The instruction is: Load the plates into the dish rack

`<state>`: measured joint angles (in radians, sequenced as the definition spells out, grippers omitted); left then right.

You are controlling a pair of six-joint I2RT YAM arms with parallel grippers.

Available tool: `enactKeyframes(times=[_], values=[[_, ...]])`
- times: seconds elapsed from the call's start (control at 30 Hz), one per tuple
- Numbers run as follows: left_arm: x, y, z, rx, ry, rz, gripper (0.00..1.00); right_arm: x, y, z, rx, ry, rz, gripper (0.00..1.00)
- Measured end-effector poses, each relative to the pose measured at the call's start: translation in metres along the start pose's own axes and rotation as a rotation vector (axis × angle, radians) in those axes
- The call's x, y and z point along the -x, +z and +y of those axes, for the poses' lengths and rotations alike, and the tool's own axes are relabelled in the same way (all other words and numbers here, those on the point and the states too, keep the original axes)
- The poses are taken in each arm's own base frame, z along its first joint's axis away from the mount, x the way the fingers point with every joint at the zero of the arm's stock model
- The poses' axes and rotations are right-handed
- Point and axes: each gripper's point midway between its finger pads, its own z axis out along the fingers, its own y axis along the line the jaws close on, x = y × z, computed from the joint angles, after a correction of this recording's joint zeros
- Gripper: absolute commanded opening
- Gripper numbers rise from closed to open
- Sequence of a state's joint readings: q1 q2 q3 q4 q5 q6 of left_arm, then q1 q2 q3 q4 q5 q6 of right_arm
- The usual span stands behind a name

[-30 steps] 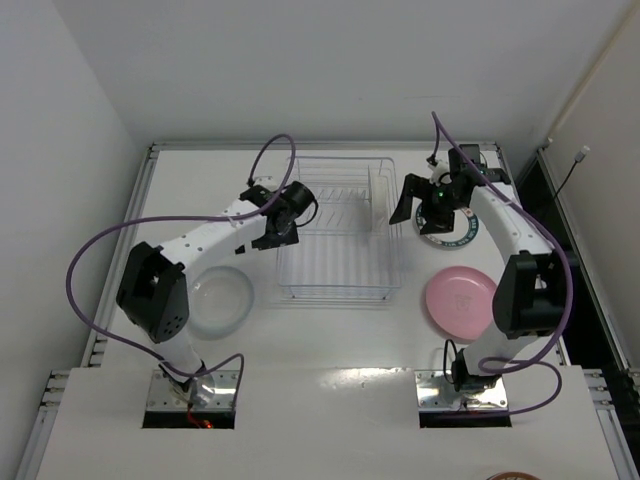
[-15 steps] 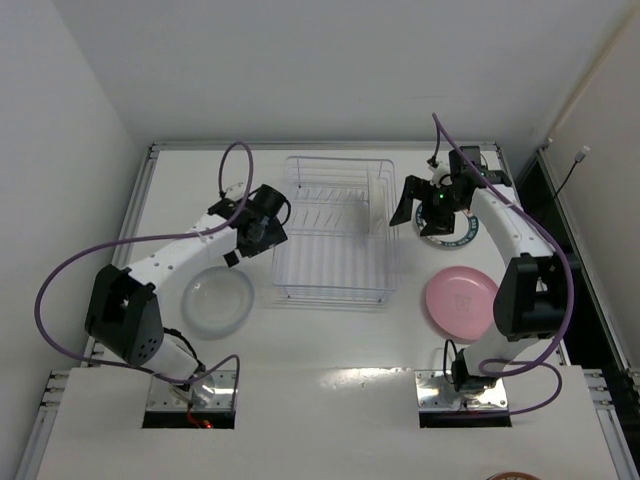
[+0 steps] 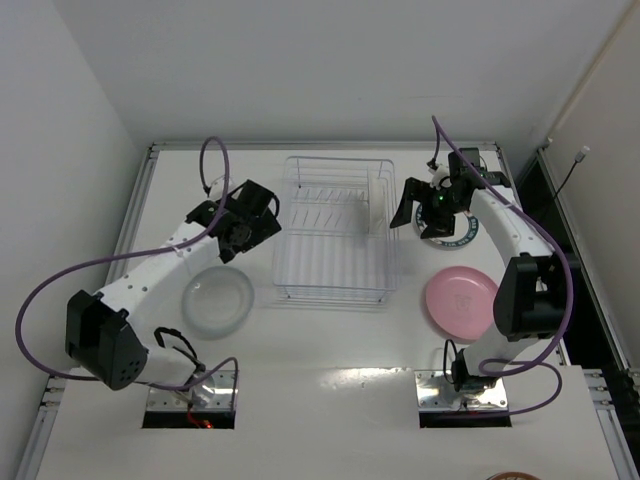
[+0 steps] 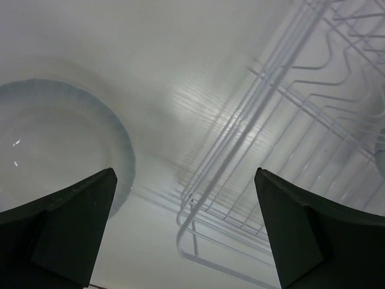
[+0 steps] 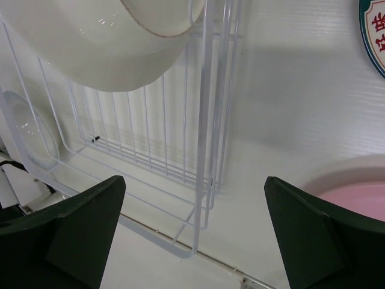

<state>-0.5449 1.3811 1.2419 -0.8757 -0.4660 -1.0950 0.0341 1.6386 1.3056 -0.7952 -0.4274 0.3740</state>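
The clear wire dish rack [image 3: 335, 262] stands mid-table with a cream-white plate [image 3: 378, 200] upright in its right end; the right wrist view shows that plate [image 5: 114, 48] from close up. A clear glass plate [image 3: 217, 301] lies flat left of the rack. To the right lie a teal-rimmed plate [image 3: 462, 234] and a pink plate [image 3: 460, 303]. My left gripper [image 3: 238, 232] hangs open between the glass plate [image 4: 54, 144] and the rack's corner [image 4: 198, 211], holding nothing. My right gripper [image 3: 415, 218] is open and empty beside the rack's right wall [image 5: 210, 120], above the teal-rimmed plate's [image 5: 376, 30] left edge.
Purple cables loop off both arms. Raised rails run along the table's left, back and right edges [image 3: 140, 200]. The pink plate [image 5: 361, 195] shows at the lower right of the right wrist view.
My left gripper has risen a little and turned, staying between the rack and the glass plate. The right arm has barely moved. Both grippers stay open.
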Motion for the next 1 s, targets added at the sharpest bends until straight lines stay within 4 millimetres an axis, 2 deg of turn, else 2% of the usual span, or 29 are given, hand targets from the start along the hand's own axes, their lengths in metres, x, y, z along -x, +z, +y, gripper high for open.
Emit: enactKeyframes(times=[0.1, 0.27, 0.73, 0.9, 1.0], values=[[-0.010, 0.010, 0.020, 0.060, -0.040, 0.024, 0.99, 0.000, 0.000, 0.000, 0.001, 0.000, 0.000, 1.00], [-0.053, 0.033, 0.059, 0.173, -0.039, 0.135, 0.99, -0.001, 0.000, -0.001, -0.006, 0.002, 0.002, 1.00], [-0.096, 0.082, 0.095, 0.397, 0.004, 0.296, 0.99, -0.002, -0.006, -0.006, -0.038, 0.009, -0.003, 1.00], [-0.107, 0.091, 0.100, 0.427, 0.015, 0.341, 0.85, -0.004, -0.006, -0.006, -0.039, 0.012, 0.004, 1.00], [-0.108, 0.095, 0.103, 0.434, 0.002, 0.357, 0.64, -0.005, -0.007, -0.007, -0.040, 0.015, 0.008, 1.00]])
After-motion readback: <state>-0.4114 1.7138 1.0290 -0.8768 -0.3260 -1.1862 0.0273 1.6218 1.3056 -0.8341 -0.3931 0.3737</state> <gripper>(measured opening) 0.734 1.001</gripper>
